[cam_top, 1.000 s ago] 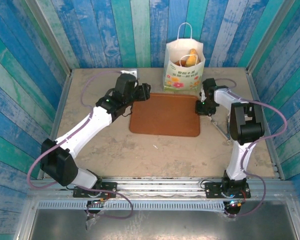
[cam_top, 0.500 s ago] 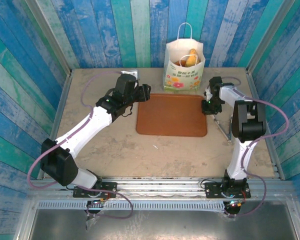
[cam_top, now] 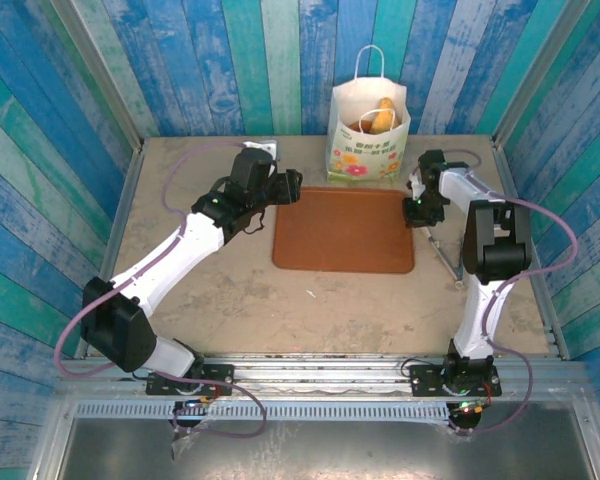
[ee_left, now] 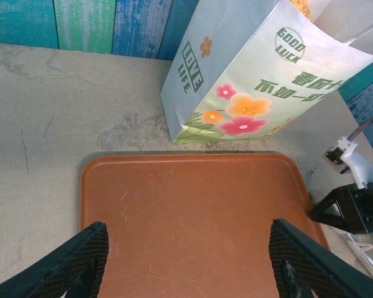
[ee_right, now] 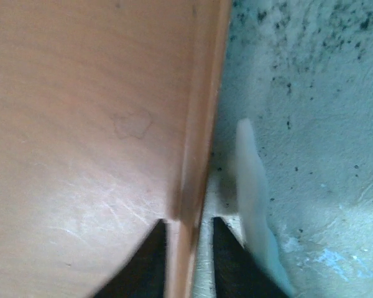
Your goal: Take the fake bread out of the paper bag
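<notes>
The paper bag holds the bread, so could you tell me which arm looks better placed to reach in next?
Probably left: the left gripper is open, free and facing the paper bag across the tray, whereas the right gripper straddles the tray's rim.

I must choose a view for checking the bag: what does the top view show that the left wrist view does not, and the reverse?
Top view: bread plainly inside the bag's open mouth; the left arm and right arm whole. Left wrist view: how wide the left gripper's fingers stand over the tray; LOVE LIFE on the bag's narrow side. Both: bag, tray, and the right gripper at the tray's right edge.
</notes>
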`<state>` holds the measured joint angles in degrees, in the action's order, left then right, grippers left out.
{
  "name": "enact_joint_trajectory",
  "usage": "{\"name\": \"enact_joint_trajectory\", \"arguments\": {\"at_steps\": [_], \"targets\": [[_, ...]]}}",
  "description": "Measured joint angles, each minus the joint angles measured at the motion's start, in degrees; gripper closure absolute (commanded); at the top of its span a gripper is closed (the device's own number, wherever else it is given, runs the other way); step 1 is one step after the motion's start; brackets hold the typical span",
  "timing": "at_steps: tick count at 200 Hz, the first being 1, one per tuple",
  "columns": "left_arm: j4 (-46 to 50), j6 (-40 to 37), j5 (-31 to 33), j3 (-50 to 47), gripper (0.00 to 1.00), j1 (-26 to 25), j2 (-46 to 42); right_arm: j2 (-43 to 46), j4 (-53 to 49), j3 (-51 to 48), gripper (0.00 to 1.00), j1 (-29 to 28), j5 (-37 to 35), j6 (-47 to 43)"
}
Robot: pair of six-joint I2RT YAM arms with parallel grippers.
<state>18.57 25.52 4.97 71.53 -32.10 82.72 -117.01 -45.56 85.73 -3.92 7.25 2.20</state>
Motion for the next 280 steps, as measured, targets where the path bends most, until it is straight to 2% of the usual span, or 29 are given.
{"name": "enact_joint_trajectory", "arguments": {"at_steps": [12, 30, 71, 104, 133, 165, 200, 257, 280], "targets": [[0.1, -0.3, 0.1, 0.0, 0.27, 0.2, 0.0, 1.1, -0.1, 0.1, 0.59, 0.0, 1.0, 0.7], [0.1, -0.5, 0.1, 0.0, 0.25, 0.6, 0.0, 4.2, -0.2, 0.1, 0.58, 0.0, 2.4, 2.9], [-0.6, -0.7, -1.4, 0.0, 0.24, 2.6, 0.0, 16.6, 3.0, 0.7, 0.52, -0.8, 6.8, 12.3], [-1.0, -0.6, -3.0, 0.0, 0.22, 4.2, 0.0, 27.3, 12.4, -0.1, 0.43, -3.9, 11.0, 25.0], [-1.4, -0.2, -4.4, 0.0, 0.21, 5.0, 0.0, 32.7, 22.2, -0.5, 0.40, -9.6, 11.9, 34.8], [-1.7, -0.1, -5.7, 0.0, 0.19, 5.5, 0.0, 30.9, 29.6, 0.7, 0.39, -13.4, 9.7, 44.6], [-2.2, 0.0, -6.1, -1.0, 0.18, 5.9, -0.1, 26.1, 33.4, 3.3, 0.39, -15.5, 3.1, 52.1], [-2.2, 0.2, -6.1, -3.6, 0.17, 6.3, -0.9, 19.9, 39.0, 7.7, 0.41, -15.9, -2.5, 57.5], [-2.2, 0.2, -5.9, -3.6, 0.17, 6.4, -1.8, 16.8, 39.1, 11.6, 0.49, -16.1, -4.8, 58.1]]}}
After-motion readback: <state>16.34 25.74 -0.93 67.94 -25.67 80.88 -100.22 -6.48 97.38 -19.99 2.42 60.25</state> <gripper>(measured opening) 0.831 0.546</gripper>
